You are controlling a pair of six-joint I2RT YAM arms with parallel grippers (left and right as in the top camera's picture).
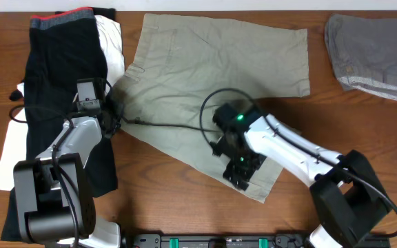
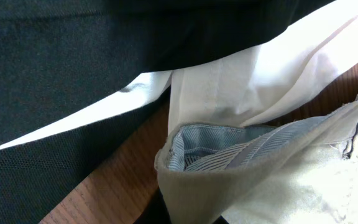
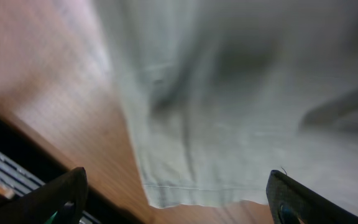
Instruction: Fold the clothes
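Pinching the waistband, the left hand (image 1: 113,116) is clamped on the light khaki-beige cotton shorts (image 1: 219,76), which spread rightward from it across the brown wooden table (image 1: 364,131). The right hand (image 1: 243,171), spread wide apart, hovers over the shorts' near leg hem.

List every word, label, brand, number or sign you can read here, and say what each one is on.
None can be read.
The khaki shorts: no label or print shows; the waistband lining bears stripes only.
The black garment, white garment and grey garment: no writing shows.
The black rail at the bottom of the overhead view: any markings are too small to tell.
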